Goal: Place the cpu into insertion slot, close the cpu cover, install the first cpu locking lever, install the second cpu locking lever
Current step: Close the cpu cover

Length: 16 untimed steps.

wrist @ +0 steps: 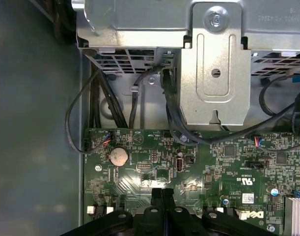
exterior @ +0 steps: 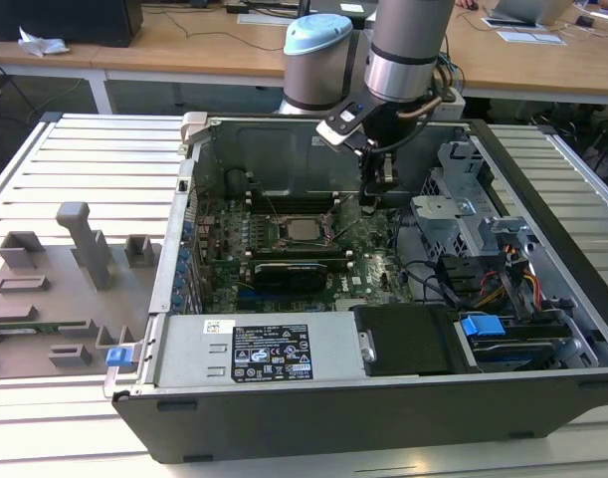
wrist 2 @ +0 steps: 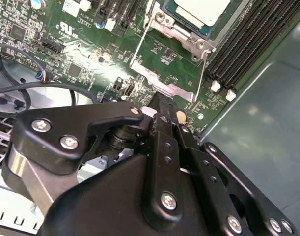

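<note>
1. Holding the claw with both fingertips pressed together, gripping nothing that shows between them.
2. Hovering that closed tip low over the circuit board, right at the near edge of a flat silver tab; touching or just clear, not possible to tell.
3. Finding the tab's long axis lying crosswise to the fingers, with a thin arm running from each end of it toward the socket.
4. Looking on past the tab, along the line the fingers are pointing: finding the chip sitting in the socket, pale top up, and the cover standing open, swung out toward the claw.
5. Placing the chip, in the exterior view, toward that view's left of the claw and a little nearer the camera, near yet apart, inside the computer case.
6. Judging the work as being at the cover-closing stage: chip seated, cover still open, closed tip nearest the tab rather than the chip.
</note>
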### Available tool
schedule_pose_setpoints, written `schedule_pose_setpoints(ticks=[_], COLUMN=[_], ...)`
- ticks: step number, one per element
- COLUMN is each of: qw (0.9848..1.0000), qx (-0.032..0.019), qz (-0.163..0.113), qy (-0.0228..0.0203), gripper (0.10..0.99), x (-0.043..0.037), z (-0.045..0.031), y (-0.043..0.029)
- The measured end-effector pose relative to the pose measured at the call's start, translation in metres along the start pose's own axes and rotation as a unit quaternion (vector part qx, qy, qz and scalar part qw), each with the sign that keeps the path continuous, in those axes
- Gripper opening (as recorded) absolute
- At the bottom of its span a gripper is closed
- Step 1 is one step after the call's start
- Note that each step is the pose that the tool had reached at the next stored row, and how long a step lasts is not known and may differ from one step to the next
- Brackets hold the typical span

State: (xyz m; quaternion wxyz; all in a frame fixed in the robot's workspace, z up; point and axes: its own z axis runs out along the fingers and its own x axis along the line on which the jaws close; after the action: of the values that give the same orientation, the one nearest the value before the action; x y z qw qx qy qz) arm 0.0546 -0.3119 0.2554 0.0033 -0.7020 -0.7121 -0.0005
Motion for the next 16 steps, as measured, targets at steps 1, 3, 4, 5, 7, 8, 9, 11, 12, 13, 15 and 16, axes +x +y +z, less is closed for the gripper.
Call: schedule_pose_setpoints(ticks=[1, 3, 4, 5, 7, 8, 9, 11, 12, 13, 15, 16], qw=[1.0, 1.0, 1.0, 1.0, 1.0, 1.0, 1.0, 1.0, 1.0, 1.0, 1.0, 1.0], qx=[0.0, 0.0, 0.0, 0.0, 0.0, 0.0, 0.0, 0.0, 0.0, 0.0, -0.0001, -0.0002], qz=[0.0, 0.0, 0.0, 0.0, 0.0, 0.0, 0.0, 0.0, 0.0, 0.0, 0.0, 0.0], qy=[0.0, -0.0002, -0.0001, -0.0001, -0.0001, -0.0001, -0.0002, -0.0001, -0.0001, -0.0002, -0.0001, -0.0002], gripper=[0.106, 0.106, 0.106, 0.106, 0.106, 0.106, 0.106, 0.106, 0.106, 0.106, 0.106, 0.106], x=[0.0, 0.0, -0.0001, -0.0001, -0.0001, -0.0001, -0.0001, -0.0001, -0.0001, -0.0001, 0.0, 0.0], z=[0.0006, 0.0025, 0.0033, 0.0039, 0.0074, 0.0096, 0.0116, 0.0153, 0.0159, 0.0161, 0.0162, 0.0162], y=[0.0, 0.0, 0.0, 0.0, 0.0, 0.0001, 0.0001, 0.0, -0.0003, -0.0008, -0.0054, -0.0108])
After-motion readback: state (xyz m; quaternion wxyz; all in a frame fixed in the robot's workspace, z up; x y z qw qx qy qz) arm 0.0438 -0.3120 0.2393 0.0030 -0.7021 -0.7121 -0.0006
